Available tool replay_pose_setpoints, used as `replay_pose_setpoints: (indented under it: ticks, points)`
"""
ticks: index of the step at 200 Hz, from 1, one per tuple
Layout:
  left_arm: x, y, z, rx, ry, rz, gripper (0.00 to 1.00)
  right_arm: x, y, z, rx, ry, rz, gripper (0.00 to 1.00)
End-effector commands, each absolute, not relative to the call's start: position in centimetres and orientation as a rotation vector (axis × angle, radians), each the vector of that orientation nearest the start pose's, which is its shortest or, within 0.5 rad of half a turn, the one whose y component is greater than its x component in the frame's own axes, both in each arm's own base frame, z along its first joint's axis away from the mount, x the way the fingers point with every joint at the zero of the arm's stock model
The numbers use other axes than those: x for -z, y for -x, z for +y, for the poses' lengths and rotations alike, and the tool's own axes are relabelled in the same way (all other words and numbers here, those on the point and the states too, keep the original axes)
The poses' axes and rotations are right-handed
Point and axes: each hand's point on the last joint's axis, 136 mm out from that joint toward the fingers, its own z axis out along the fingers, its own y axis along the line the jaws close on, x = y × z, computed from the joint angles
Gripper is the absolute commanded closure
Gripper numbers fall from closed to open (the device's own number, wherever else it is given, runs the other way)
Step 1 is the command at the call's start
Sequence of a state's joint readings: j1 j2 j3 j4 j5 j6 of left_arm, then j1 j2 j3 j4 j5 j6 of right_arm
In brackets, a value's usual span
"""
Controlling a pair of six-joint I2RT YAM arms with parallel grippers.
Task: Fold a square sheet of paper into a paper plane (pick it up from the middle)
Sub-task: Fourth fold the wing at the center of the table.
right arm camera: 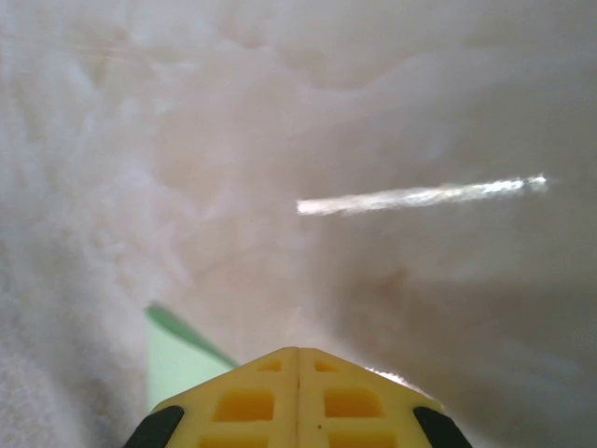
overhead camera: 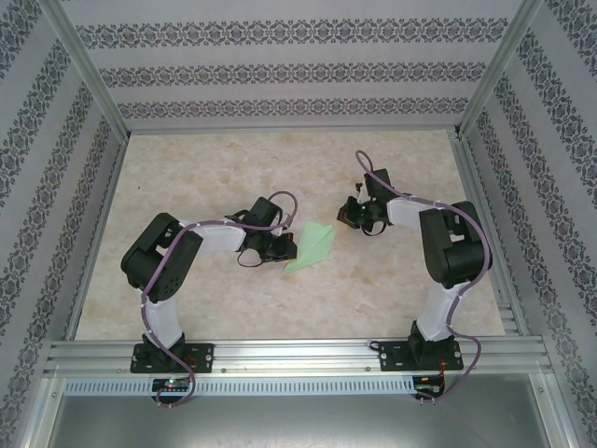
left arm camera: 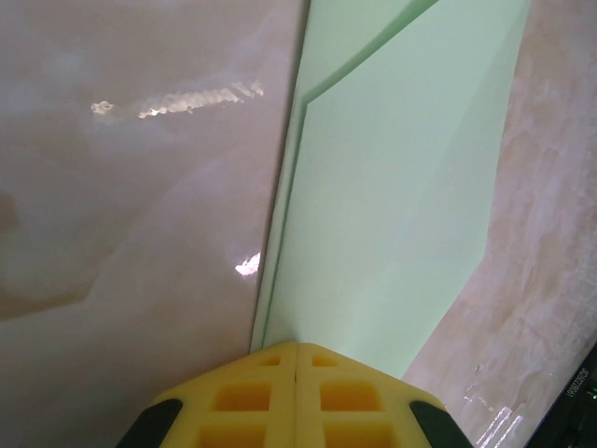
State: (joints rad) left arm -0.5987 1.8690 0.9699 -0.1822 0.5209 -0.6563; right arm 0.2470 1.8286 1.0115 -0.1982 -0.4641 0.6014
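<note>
1. The slim pale green folded paper plane [overhead camera: 312, 247] lies flat on the beige marbled table [overhead camera: 215, 168], between the two arms and near the middle of the surface. In the left wrist view its layered flaps [left arm camera: 392, 215] run away from the fingertips.
2. The left gripper [overhead camera: 283, 248] has its yellow fingers pressed fully together and grips nothing. Its tips [left arm camera: 297, 347] sit at the near end of the paper, and I cannot tell whether they press on it. If they push forward from here, the thin sheet may slide across the glossy table rather than crease, or buckle at the layered edge.
3. The right gripper [overhead camera: 353, 217] is also fully closed and empty, just beside the plane's far side. A green corner [right arm camera: 177, 364] shows at the left of its tips [right arm camera: 298, 353]. With nothing pinning that side, the paper has no anchor, and any stroke by the left arm would probably turn it.
4. The upper flap's edges do not line up exactly with the layer beneath, so pressing now could lock in a crooked fold.
5. Closed tips dragged across the flaps could catch an edge and tear it or lift it open.
</note>
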Motion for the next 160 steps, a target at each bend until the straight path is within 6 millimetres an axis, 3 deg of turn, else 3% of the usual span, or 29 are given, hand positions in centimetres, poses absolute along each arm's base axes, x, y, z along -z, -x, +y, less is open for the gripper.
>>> replay_pose_setpoints:
  ticks: [1, 48, 80, 120, 160]
  points:
    - [4.8, -24.3, -24.0, 0.629, 0.018, 3.142, 1.00, -7.6, -37.6, 19.5, -0.926, -0.216, 2.583, 0.99]
    - [4.4, -24.7, -24.7, 0.673, 0.018, 3.121, 1.00, -5.4, -32.4, 24.9, -1.055, -0.190, 2.640, 0.98]
    - [3.9, -25.3, -25.1, 0.695, 0.004, 3.101, 1.00, -3.5, -31.2, 27.8, -1.108, -0.165, 2.676, 0.99]
    - [3.4, -25.7, -25.6, 0.724, -0.006, 3.084, 1.00, -1.8, -31.0, 28.7, -1.102, -0.162, 2.714, 0.99]
    - [2.5, -26.0, -26.1, 0.770, -0.024, 3.058, 1.00, 0.4, -30.2, 27.2, -0.996, -0.201, 2.794, 1.00]
